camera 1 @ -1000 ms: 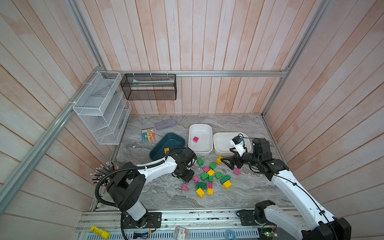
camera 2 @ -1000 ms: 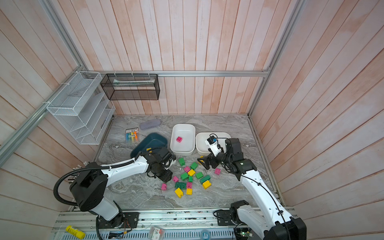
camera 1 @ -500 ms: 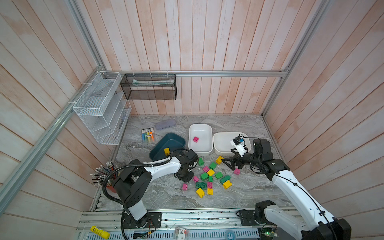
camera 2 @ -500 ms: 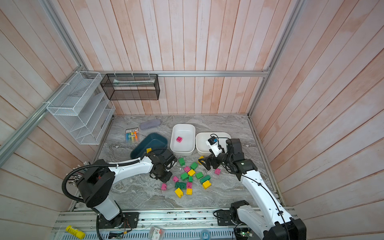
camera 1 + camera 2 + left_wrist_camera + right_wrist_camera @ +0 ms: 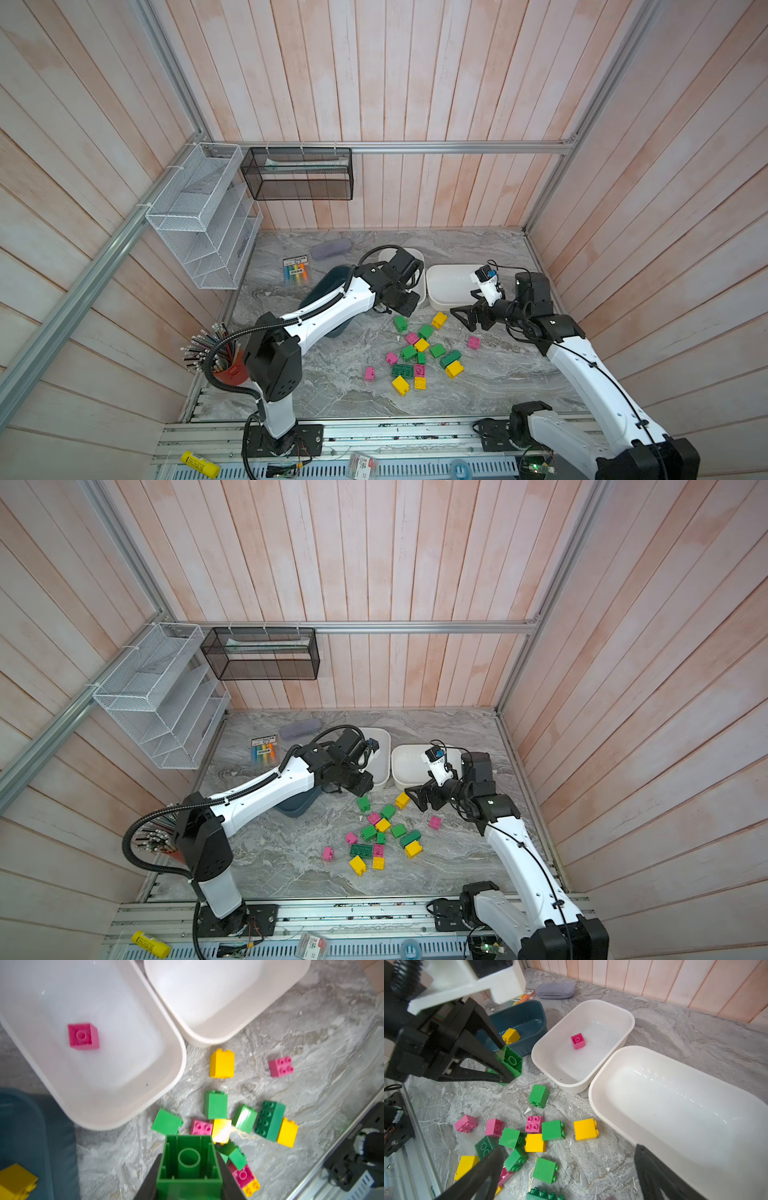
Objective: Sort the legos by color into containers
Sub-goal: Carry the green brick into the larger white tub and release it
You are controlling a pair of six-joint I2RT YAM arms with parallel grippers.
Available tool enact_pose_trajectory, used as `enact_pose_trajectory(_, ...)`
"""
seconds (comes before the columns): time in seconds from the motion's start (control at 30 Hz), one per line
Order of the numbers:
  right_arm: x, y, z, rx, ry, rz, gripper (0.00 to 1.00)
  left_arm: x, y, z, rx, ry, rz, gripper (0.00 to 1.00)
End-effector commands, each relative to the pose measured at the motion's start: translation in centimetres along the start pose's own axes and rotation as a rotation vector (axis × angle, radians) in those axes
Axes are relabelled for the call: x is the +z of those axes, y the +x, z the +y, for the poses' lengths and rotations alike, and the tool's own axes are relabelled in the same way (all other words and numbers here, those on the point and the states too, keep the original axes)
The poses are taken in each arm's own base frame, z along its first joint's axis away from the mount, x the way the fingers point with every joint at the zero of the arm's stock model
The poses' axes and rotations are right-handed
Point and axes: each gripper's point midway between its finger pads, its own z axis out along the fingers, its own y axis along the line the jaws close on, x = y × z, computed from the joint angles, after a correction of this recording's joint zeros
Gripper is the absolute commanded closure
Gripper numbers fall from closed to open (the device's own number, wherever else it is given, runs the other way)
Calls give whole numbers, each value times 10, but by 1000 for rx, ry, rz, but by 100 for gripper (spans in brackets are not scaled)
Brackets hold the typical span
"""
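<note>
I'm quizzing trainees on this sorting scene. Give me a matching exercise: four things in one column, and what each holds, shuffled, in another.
Things
1. teal tub
2. middle tub
3. outer white tub
4. left claw

States
A. shut on a green brick
B. holds a pink brick
C. no brick seen inside
D. holds a yellow brick

Pairs: 1-D, 2-B, 3-C, 4-A
</note>
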Motion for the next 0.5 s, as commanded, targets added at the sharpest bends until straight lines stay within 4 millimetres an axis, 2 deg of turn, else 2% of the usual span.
enact_pose_trajectory(0.0,-10,-9,-18,5,74,-19,2,20,-33,-14,-42,67,-50,81)
enact_pose_trajectory(0.07,-16,-13,-28,17,115,-33,2,33,-59,-21,-63,102,-108,81)
enact_pose_trajectory(0.2,-23,-17,-39,30,167,-51,2,61,-97,-32,-100,156,-178,81)
enact_pose_trajectory(0.37,-27,-18,-47,42,206,-68,2,97,-126,-25,-118,121,-255,84)
enact_pose_trajectory(0.47,-29,-21,-48,41,209,-73,2,117,-133,-23,-124,121,-286,83)
